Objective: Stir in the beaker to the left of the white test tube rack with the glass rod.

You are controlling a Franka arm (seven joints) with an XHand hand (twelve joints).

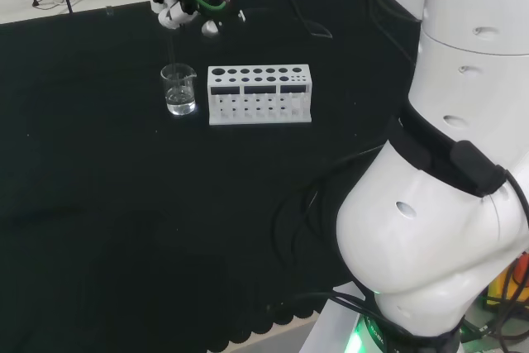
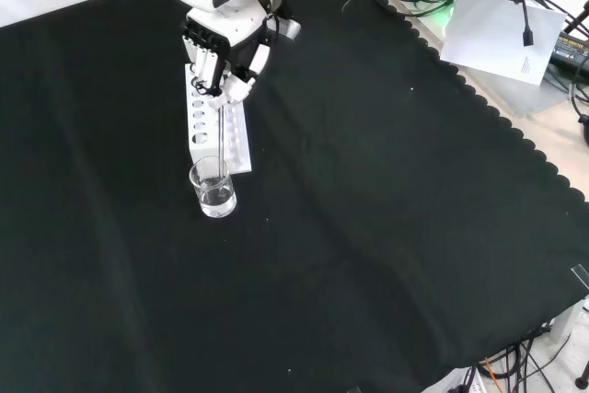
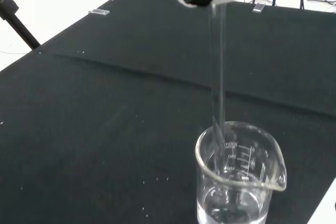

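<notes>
Hand [image 2: 224,54] curled round the top of the glass rod [image 3: 217,72], hanging upright into the beaker [image 1: 178,89] just left of the white test tube rack [image 1: 259,94] in the head view. Best stirred in small circles, tip kept in the clear liquid and off the glass wall. Hard to tell whether the tip touches bottom; rod nearly invisible against the black tabletop [image 2: 386,190].
</notes>
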